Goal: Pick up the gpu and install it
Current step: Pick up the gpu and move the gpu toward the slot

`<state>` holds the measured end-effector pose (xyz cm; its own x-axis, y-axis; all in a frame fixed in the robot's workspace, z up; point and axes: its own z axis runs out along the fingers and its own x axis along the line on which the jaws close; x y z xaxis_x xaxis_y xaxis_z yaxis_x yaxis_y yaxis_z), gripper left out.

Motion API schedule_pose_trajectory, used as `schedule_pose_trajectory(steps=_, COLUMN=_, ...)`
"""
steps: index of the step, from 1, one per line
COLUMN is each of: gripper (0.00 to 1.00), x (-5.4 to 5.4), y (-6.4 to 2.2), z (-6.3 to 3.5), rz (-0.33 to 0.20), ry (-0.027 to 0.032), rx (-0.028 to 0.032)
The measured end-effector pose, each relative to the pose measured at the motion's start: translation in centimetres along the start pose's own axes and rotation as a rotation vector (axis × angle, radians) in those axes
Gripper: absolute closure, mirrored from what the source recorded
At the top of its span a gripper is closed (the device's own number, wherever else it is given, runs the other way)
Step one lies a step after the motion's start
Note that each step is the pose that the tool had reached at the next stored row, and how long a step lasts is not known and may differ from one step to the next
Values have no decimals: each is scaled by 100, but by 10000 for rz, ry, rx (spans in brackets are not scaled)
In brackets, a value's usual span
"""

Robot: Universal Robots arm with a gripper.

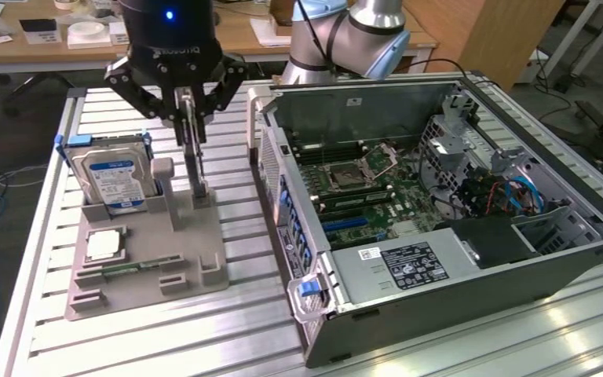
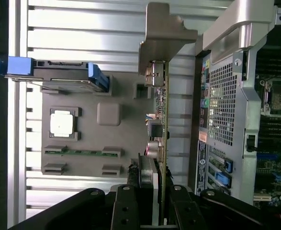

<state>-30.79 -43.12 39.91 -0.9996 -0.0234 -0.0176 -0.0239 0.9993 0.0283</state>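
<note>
1. Over the grey parts tray (image 1: 144, 275), the gripper (image 1: 188, 126) has its fingers drawn narrow and clamped on the top edge of the gpu (image 1: 195, 165). The card hangs upright and edge-on, with its silver end bracket (image 2: 162, 38) at the end away from the fingers.
2. The pickup looks to be made. The card's lower end sits close to its stand on the tray, and I cannot tell whether it has lifted fully clear.
3. Installing is not yet done, since the card is outside the computer case (image 1: 511, 259).
4. On the tray beside the gpu, a hard drive (image 1: 113, 177) stands upright in its cradle with blue rails. Nearer the tray's front edge, a processor chip (image 1: 104, 245) lies flat in a square recess and a memory stick (image 1: 132, 267) rests in one holder. The holder next to it looks empty.
5. Just beyond the tray, on the exterior view's right, the case has its side open. Inside are the motherboard (image 1: 364, 177), a power supply (image 1: 407, 263) and blue expansion slots (image 1: 349, 224) with no card seated.
</note>
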Motion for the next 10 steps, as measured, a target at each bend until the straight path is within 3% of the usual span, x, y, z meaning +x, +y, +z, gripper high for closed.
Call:
schedule_pose_trajectory(steps=7, gripper=72, x=-4, y=7, z=-247, rz=0, ry=1, rx=1)
schedule_pose_trajectory(steps=10, gripper=72, x=-4, y=7, z=-253, rz=0, ry=-2, rx=-2)
